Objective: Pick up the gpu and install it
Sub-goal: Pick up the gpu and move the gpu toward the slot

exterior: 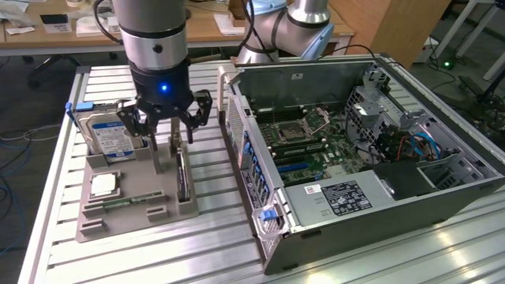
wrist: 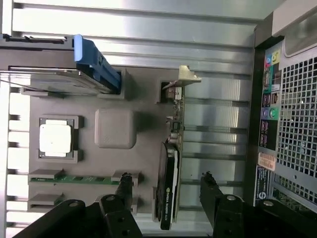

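Honestly, looking fairly lined up but far from risk-free. Hovering with the gripper [exterior: 167, 133] spread wide and empty over the grey tray [exterior: 134, 222], straddling the gpu [exterior: 181, 177] as seen from the wrist, with clear air on both sides. As for the gpu [wrist: 171, 183] itself: standing on edge in its slot along the tray side nearest the pc case [exterior: 355, 160], metal bracket [wrist: 184, 77] at the end away from the fingers.

Biggest worry, probably: pinching a thin card on edge. Closing off-centre could tip or twist it in the slot instead of clamping it square. Also sitting over the fan end rather than the middle, so possibly ending up with a crooked, drooping hold and a bracket swinging about.

Second worry: coming down with so little room on the inner side. Could easily clip the memory stick [wrist: 74, 177] holder or the square post [wrist: 115, 128] and shove the whole tray. Squeezing straight onto the fan face wouldn't be great either.

Hard drive [exterior: 110, 136] and cpu [exterior: 104, 184] well out of the way, at least
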`<action>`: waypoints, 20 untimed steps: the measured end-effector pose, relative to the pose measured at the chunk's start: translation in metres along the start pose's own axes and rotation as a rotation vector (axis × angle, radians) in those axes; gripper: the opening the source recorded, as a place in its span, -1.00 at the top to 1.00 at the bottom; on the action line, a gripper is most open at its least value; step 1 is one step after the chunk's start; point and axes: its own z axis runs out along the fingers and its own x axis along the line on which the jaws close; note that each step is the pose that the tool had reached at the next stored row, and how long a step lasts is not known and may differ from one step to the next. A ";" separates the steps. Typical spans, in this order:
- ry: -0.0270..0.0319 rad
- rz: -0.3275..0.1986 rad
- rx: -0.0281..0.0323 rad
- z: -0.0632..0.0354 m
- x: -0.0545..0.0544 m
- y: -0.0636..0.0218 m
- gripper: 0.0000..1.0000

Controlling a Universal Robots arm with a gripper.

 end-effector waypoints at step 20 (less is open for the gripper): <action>-0.0004 0.000 0.0000 0.0168 -0.008 -0.0024 -0.33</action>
